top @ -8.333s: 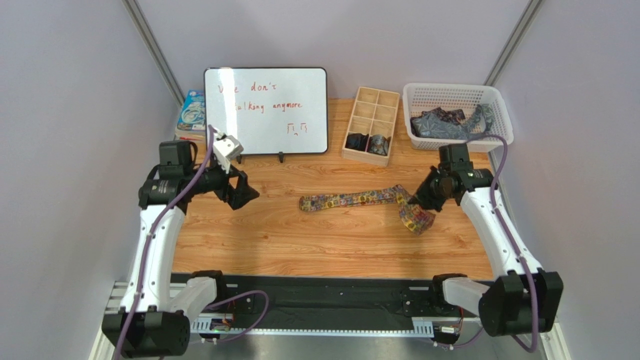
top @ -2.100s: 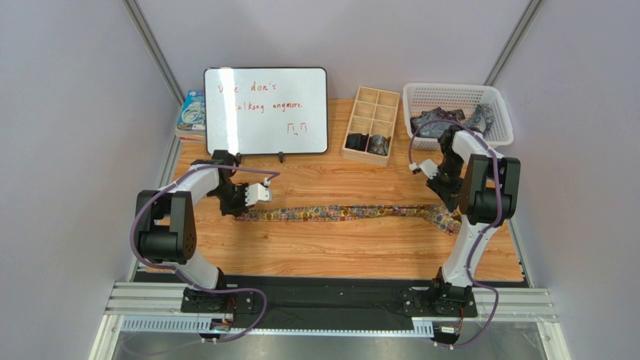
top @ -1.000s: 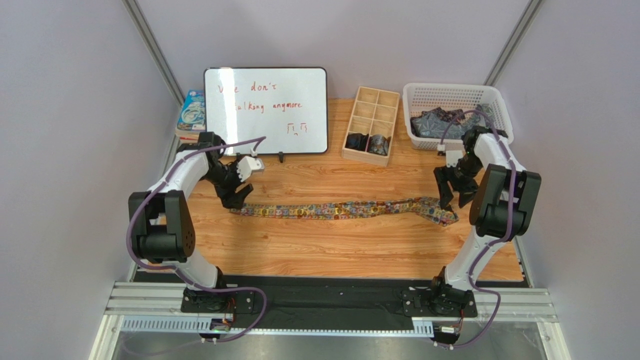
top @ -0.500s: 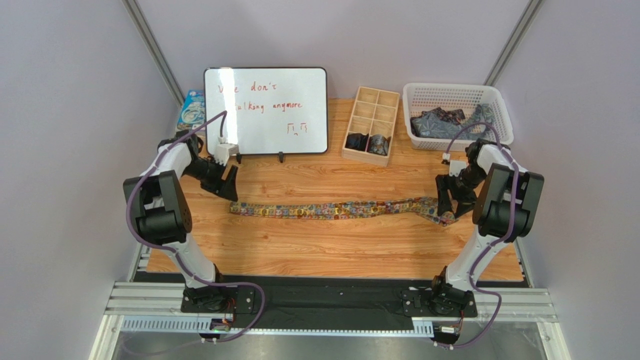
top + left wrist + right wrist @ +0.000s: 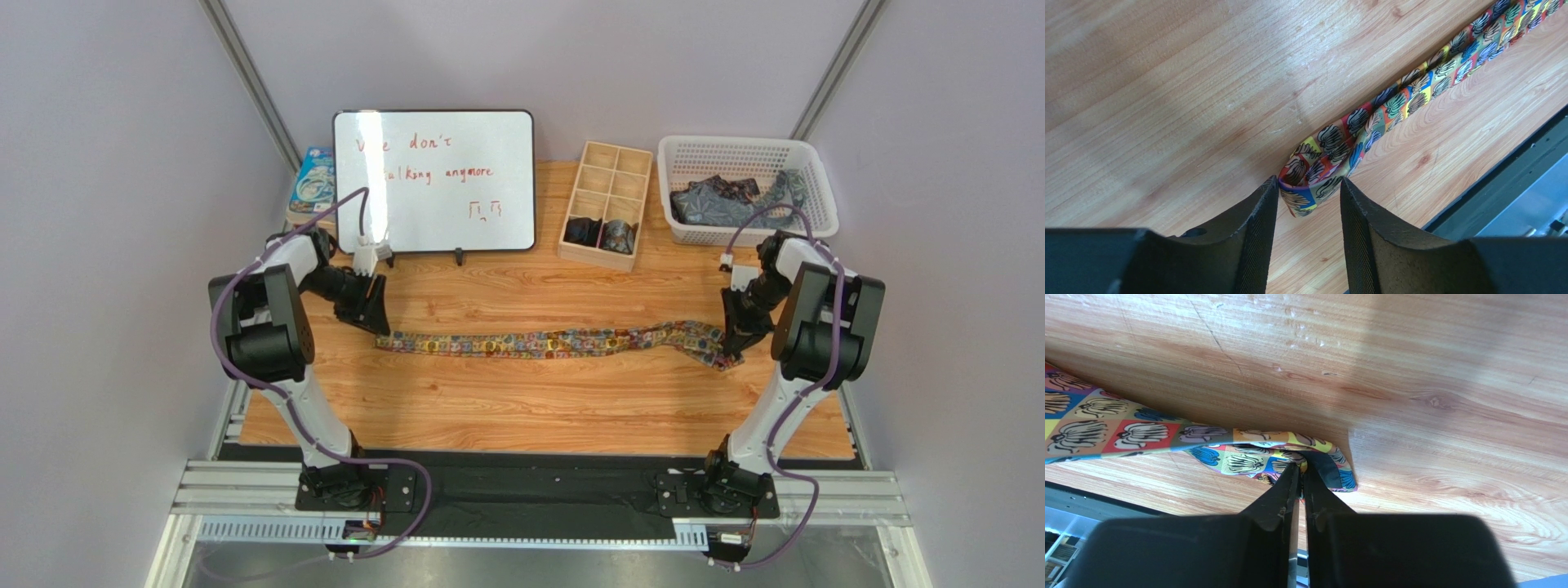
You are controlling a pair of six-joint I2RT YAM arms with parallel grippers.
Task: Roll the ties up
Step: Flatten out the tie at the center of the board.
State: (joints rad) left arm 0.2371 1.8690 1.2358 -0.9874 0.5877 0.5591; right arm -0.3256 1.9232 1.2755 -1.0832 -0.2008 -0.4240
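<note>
A multicoloured floral tie [image 5: 552, 343] lies stretched out left to right across the wooden table [image 5: 528, 410]. My left gripper [image 5: 378, 324] is down at its narrow left end. In the left wrist view the jaws of the left gripper [image 5: 1309, 191] stand partly apart, with the buckled tip of the tie [image 5: 1321, 165] between the fingertips and touching both. My right gripper [image 5: 732, 348] is at the wide right end. In the right wrist view the right gripper [image 5: 1297, 470] is shut, pinching a raised fold of the tie [image 5: 1137, 432].
Dark ties [image 5: 724, 200] are heaped in a white basket [image 5: 748, 153] at the back right. A wooden divided box [image 5: 610, 172] beside it holds two dark rolls [image 5: 601, 233]. A whiteboard [image 5: 434, 180] stands at the back left, next to a blue packet [image 5: 313, 184].
The left gripper has come down from beside the whiteboard onto the tie's narrow end, and its jaws have narrowed. The right gripper has shut on the wide end.
</note>
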